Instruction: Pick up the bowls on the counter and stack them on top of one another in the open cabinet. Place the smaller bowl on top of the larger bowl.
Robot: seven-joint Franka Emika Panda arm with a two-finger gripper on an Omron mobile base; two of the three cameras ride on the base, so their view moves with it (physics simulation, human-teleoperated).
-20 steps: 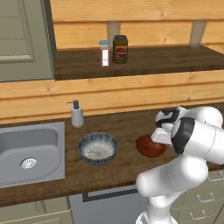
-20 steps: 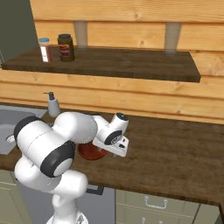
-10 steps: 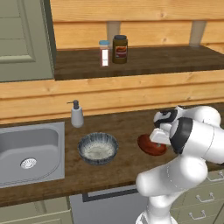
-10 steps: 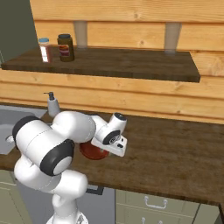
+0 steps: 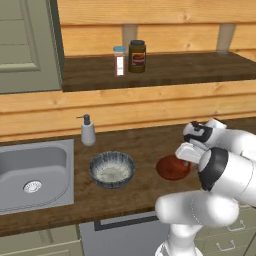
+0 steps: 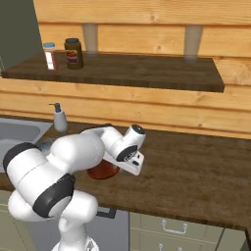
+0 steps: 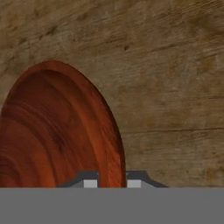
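Nothing stacked yet: you have only just got a grip on the first bowl.

Your smaller bowl [image 5: 172,167], the red-brown one, sits on the counter [image 5: 145,192] with its rim pinched between the fingertips [image 7: 90,182] of the gripper [image 7: 112,183], so the tool is clenched on it but the lift has not begun. The larger bowl [image 5: 112,169] rests just to its left, near the sink [image 5: 35,172], untouched. The open cabinet [image 5: 165,75] above holds a brown-lidded jar [image 5: 137,56] and a small shaker [image 5: 119,61] at its left end, no bowls. Judging from this, both placements remain, and the grey bowl ought to go up first, so you may need to rethink the order.
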